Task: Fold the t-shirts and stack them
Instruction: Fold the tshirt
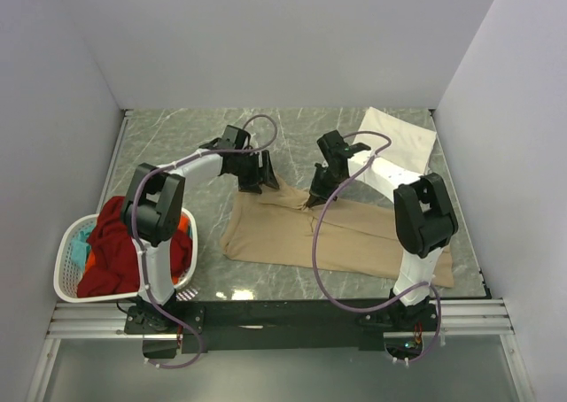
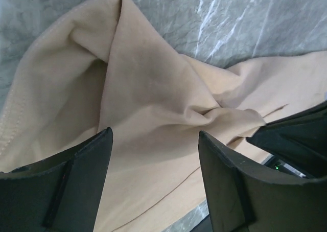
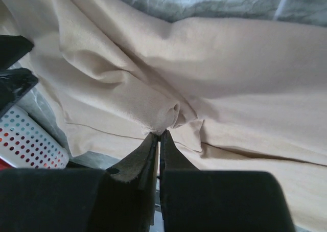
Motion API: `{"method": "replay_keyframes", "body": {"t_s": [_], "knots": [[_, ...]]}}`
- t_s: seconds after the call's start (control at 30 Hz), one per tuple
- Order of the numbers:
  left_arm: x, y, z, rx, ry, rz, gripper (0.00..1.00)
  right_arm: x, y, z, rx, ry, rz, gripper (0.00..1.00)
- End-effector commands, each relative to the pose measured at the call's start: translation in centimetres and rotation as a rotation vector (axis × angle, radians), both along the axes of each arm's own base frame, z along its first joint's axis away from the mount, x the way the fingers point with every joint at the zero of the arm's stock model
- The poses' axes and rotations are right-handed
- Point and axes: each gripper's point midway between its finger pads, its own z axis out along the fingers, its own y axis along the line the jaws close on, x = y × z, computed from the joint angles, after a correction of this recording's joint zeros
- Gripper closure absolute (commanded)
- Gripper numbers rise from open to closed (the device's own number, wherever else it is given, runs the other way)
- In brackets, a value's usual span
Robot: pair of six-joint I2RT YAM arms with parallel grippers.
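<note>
Marble-patterned tabletop (image 1: 177, 145), white walls (image 1: 266, 39), tan t-shirt (image 1: 354, 243) spread.

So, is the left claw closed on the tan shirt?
No, the left claw stands wide open, and the tan shirt lies loose in the gap.

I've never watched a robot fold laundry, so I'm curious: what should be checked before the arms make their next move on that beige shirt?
1. Grip: right gripper shut on a pinched fold of the tan shirt: ok.
2. Second hold: left gripper open above the cloth, holding nothing: not ok.
3. Cloth flat: bunched between the grippers: not ok.
4. Layers in the pinch: cannot tell.
5. Stack spot: cream-white folded shirt lies flat at the far right: ok.
</note>
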Motion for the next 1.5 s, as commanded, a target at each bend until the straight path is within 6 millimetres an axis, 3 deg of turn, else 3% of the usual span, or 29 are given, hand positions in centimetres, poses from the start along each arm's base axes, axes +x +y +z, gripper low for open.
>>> {"method": "replay_keyframes", "body": {"t_s": [0.0, 0.17, 0.27, 0.37, 0.57, 0.7, 1.07, 1.33, 1.47], "knots": [[0.8, 0.0, 0.5, 0.050, -0.005, 0.024, 0.27, 1.8, 0.0, 1.4, 0.042, -0.053, 0.001, 0.98], [1.2, 1.9, 0.4, 0.155, -0.035, 0.095, 0.27, 2.1, -0.1, 1.4, 0.051, -0.051, 0.002, 0.98], [1.3, 2.2, 1.3, 0.157, -0.085, 0.119, 0.26, 2.2, 0.0, 1.4, 0.055, -0.048, 0.004, 0.98], [1.3, 1.6, 1.9, 0.118, -0.086, 0.109, 0.26, 2.4, 0.0, 1.5, 0.056, -0.048, 0.004, 0.98], [0.0, -0.6, 1.1, 0.021, -0.008, 0.058, 0.28, 2.5, 0.2, 1.4, 0.061, -0.042, 0.009, 0.98], [-0.3, 0.0, -0.2, 0.088, 0.014, 0.076, 0.29, 2.5, 0.2, 1.4, 0.063, -0.043, 0.010, 0.98], [-1.3, -0.6, -0.5, 0.118, 0.021, 0.061, 0.32, 2.1, 0.1, 1.2, 0.063, -0.037, 0.012, 0.98], [-0.9, 1.4, -0.3, 0.240, -0.025, 0.136, 0.31, 2.0, 0.2, 1.2, 0.070, -0.038, 0.013, 0.98], [-1.2, 1.0, -0.5, 0.224, -0.016, 0.124, 0.30, 1.7, 0.1, 1.1, 0.072, -0.035, 0.012, 0.98]]}}
